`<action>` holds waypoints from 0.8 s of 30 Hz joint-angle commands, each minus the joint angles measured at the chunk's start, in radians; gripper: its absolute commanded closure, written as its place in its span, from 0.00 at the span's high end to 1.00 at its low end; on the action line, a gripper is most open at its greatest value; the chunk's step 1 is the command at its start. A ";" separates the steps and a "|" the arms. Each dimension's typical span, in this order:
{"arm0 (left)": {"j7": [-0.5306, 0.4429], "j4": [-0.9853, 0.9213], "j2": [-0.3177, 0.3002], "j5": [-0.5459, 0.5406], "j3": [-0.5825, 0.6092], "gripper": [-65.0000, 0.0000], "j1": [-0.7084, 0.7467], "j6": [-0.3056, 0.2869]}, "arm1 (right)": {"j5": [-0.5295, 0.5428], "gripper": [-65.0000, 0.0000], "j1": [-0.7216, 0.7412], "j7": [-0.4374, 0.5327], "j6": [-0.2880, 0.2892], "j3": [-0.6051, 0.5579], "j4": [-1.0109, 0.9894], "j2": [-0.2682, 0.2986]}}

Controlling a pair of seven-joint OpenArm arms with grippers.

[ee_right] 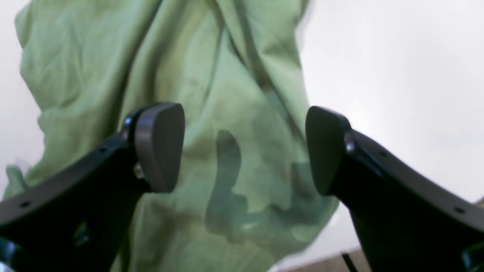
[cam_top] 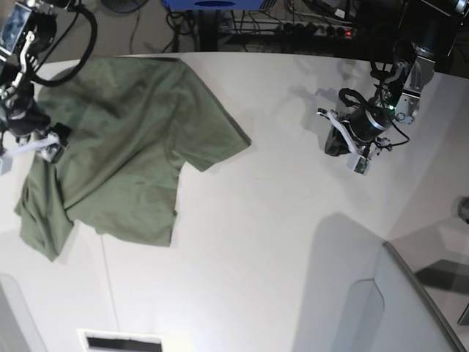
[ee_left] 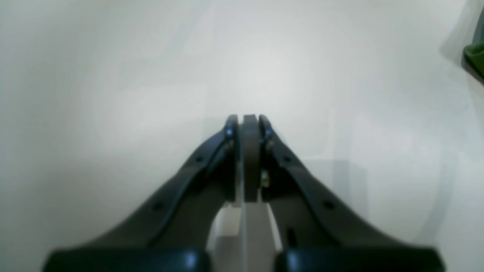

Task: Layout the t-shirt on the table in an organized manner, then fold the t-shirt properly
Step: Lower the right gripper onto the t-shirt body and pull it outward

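The olive-green t-shirt (cam_top: pixel 124 154) lies wrinkled on the left part of the white table (cam_top: pixel 278 220), with one short sleeve (cam_top: pixel 220 139) reaching toward the middle. My right gripper (cam_top: pixel 29 150) hovers over the shirt's left edge. In the right wrist view it (ee_right: pixel 242 149) stands open, its pads wide apart, with creased green cloth (ee_right: pixel 211 94) below them and nothing between them. My left gripper (cam_top: pixel 335 141) is over bare table at the far right, well away from the shirt. The left wrist view shows it (ee_left: pixel 247 121) shut and empty, and a green sliver (ee_left: pixel 474 60) at the right edge.
A grey translucent panel (cam_top: pixel 396 301) rises at the table's front right, and another grey piece (cam_top: pixel 11 308) sits at the front left. A white-framed slot (cam_top: pixel 132 341) lies at the front edge. Cables and a blue object (cam_top: pixel 212 4) stand beyond the far edge.
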 commanded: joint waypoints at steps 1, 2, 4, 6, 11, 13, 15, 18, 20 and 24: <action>0.009 0.010 -0.014 0.003 -0.004 0.04 -0.003 -0.004 | 0.001 0.73 0.038 0.029 -0.001 0.007 -0.011 0.031; 0.009 0.010 -0.014 0.003 -0.004 0.04 -0.005 -0.004 | 0.001 0.73 0.062 0.029 -0.001 0.003 -0.055 0.059; 0.009 0.010 -0.014 0.001 -0.004 0.04 -0.005 -0.004 | 0.004 0.73 0.118 0.029 0.002 -0.003 -0.150 0.090; 0.009 0.010 -0.014 0.001 -0.004 0.04 -0.005 -0.004 | 0.004 0.64 0.145 0.029 0.005 -0.005 -0.179 0.094; 0.011 0.010 -0.014 0.000 -0.004 0.04 0.000 -0.004 | 0.004 0.09 0.144 0.029 0.007 -0.143 -0.127 0.096; 0.009 0.012 -0.014 0.000 -0.004 0.04 0.004 -0.004 | 0.004 0.00 0.150 0.029 0.007 -0.203 -0.135 0.096; 0.009 0.012 -0.008 0.000 -0.004 0.04 0.004 -0.004 | 0.004 0.03 0.177 0.029 0.007 -0.269 -0.166 0.093; 0.012 0.012 0.014 0.004 -0.004 0.04 0.003 -0.004 | 0.004 0.02 0.262 0.036 0.007 -0.356 -0.276 0.094; 0.012 0.012 0.023 0.004 -0.004 0.04 0.004 -0.004 | 0.004 0.02 0.342 0.037 0.007 -0.390 -0.391 0.094; 0.012 0.012 0.031 0.004 -0.004 0.04 0.006 -0.004 | 0.004 0.02 0.498 0.057 0.007 -0.398 -0.649 0.090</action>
